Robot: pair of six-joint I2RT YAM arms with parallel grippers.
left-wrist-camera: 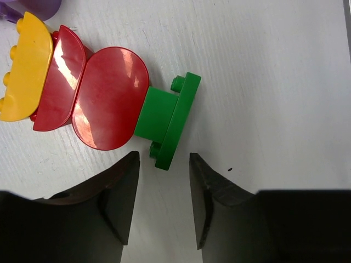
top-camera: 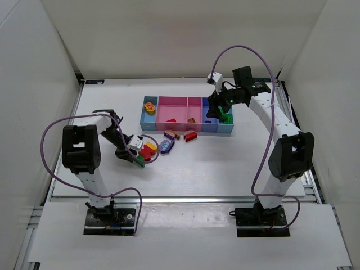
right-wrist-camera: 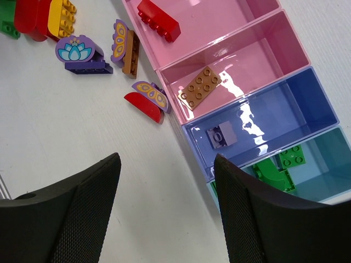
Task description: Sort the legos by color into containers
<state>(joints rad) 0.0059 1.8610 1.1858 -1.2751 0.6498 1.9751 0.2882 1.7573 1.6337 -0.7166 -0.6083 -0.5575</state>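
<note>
Legos (left-wrist-camera: 109,98): glossy studded plastic; red domes, green plate (left-wrist-camera: 167,118) on white table (left-wrist-camera: 274,82), others in containers (right-wrist-camera: 263,44).
Left gripper (left-wrist-camera: 163,160): low, jaws narrowly apart, straddling green plate's end, seemingly not touching.
Right gripper (right-wrist-camera: 167,164): over containers, wide, empty.

Legos (left-wrist-camera: 109,98): glossy smooth plastic. Containers (right-wrist-camera: 269,49): shiny translucent plastic. Tabletop (left-wrist-camera: 263,82): matt white, faintly streaked. Right fingers (right-wrist-camera: 263,219): matt black, dimpled.

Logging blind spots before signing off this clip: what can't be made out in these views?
Top external: the right gripper covers much of the dark blue plastic bin; contents hidden.
Left wrist: the purple plastic piece is cut by the top edge; shape unclear.
Right wrist: green plastic bricks in the teal bin sit partly behind a finger.
</note>
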